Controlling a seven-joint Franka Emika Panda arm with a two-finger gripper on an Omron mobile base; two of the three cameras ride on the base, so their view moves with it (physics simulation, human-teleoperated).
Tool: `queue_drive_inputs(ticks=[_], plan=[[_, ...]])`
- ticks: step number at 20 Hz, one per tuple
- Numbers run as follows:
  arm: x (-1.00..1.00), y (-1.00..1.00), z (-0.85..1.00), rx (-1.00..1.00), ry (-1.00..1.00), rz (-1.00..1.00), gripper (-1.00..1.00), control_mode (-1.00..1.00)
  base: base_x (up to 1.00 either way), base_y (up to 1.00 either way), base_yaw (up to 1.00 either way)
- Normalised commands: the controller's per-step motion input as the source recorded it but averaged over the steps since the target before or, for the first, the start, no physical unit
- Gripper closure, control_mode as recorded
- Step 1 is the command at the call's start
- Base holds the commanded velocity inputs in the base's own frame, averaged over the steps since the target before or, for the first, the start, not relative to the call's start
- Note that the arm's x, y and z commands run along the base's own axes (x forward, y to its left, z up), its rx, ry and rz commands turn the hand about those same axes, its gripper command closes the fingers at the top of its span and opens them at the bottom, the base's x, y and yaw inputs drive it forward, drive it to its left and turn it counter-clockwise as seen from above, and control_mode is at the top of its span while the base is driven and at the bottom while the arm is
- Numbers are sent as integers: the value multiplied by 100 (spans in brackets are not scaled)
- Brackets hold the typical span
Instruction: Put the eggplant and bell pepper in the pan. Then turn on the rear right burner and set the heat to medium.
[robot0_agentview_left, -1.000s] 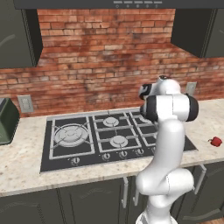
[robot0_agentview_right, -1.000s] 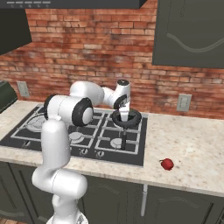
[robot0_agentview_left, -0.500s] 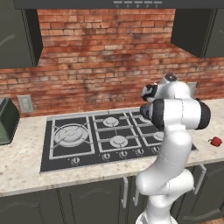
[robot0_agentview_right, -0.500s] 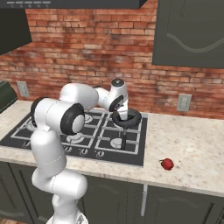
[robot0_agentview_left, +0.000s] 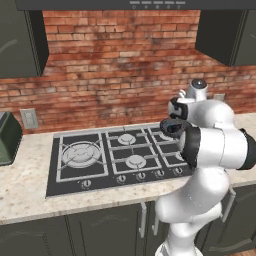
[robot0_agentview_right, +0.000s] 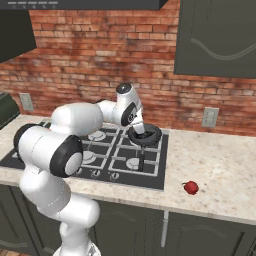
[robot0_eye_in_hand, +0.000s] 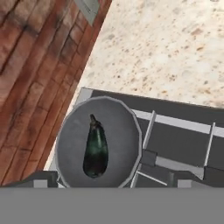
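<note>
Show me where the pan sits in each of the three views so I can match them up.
Left base view: the pan is right of centre on the stove's rear right, partly behind the arm.
Right base view: the pan is at centre, its handle toward the camera.
Hand view: the pan is at lower left, with the eggplant inside.
Shared landmark: the brick wall.

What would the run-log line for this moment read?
eggplant: in pan | bell pepper: on counter right of stove, not in pan | gripper: above pan, state unclear
</note>
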Motion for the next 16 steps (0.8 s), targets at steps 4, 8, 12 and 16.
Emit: queue_drive_inputs(ticks=[4, 8, 12, 16], plan=[[-72, 0, 25, -11, 0, 0, -100, -100, 0, 0, 0], [-66, 0, 33, 0, 1, 0, -100, -100, 0, 0, 0], [-70, -1, 28, 0, 0, 0, -100, -100, 0, 0, 0], [-84, -13, 11, 0, 0, 1, -100, -100, 0, 0, 0]])
